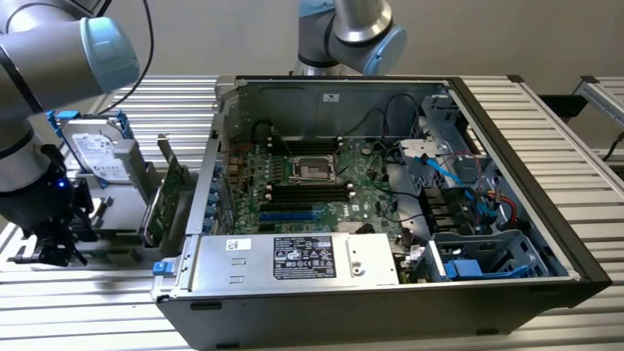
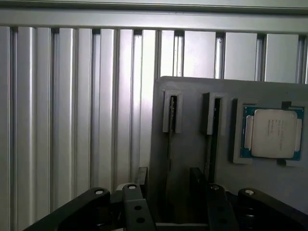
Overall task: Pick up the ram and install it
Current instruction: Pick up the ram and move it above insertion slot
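Gripper point(image 2: 169, 177) is closest in the wrist view: two black fingers point(image 2: 141, 185) spread apart, not clamped on anything. They straddle one slot of a matte grey fixture plate point(image 2: 192, 144).

The plate has two narrow slots point(image 2: 172, 113), each with a raised grey bracket at its end. It also has one square recess holding one CPU point(image 2: 273, 132), a dull metal lid on a green-blue board. A thin dark edge along the slot between the fingers looks like the ram point(image 2: 169, 149) standing on edge. Its label and chips aren't visible from there, so I can't confirm it. Can't tell if the second slot is loaded.

Exterior view: the gripper point(image 1: 44, 245) is low at the exterior view's left, by the near end of the grey rack point(image 1: 117, 212) and well apart from the PC case point(image 1: 546, 241). The rack carries one silver hard drive point(image 1: 98, 153) with blue brackets and one green expansion card point(image 1: 174, 194), both upright.

The case is black sheet metal with its open side facing up. Inside it:
- one green motherboard point(image 1: 361, 183)
- one square CPU socket point(image 1: 314, 170), with long dark memory slots point(image 1: 307, 191) on either side
- one silver power supply point(image 1: 292, 259) with a dark label, along the near edge
- one grey metal drive cage point(image 1: 478, 256) at the exterior view's right

Table point(image 1: 546, 102) is ribbed aluminium slats.
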`<state>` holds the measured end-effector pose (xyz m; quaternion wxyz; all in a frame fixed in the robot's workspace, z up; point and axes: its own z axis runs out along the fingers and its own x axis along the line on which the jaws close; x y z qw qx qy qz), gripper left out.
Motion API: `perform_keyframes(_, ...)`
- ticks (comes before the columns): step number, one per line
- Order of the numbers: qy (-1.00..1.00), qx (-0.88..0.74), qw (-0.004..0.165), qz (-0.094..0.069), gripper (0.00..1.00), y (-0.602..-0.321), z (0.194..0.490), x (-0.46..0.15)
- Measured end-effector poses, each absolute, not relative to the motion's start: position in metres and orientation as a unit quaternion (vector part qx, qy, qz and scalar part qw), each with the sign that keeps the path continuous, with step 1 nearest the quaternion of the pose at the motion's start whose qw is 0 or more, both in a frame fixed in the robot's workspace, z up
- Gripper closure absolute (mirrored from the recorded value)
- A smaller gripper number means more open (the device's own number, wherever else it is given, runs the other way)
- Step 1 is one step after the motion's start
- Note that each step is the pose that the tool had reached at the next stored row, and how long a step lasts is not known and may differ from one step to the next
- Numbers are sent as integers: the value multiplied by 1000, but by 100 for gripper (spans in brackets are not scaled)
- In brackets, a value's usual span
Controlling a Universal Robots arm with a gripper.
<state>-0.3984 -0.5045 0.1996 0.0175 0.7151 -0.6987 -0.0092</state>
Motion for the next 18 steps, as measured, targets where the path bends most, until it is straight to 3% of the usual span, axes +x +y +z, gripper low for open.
perform_keyframes(18,-718,696,17,-10,52,-505,196,-392)
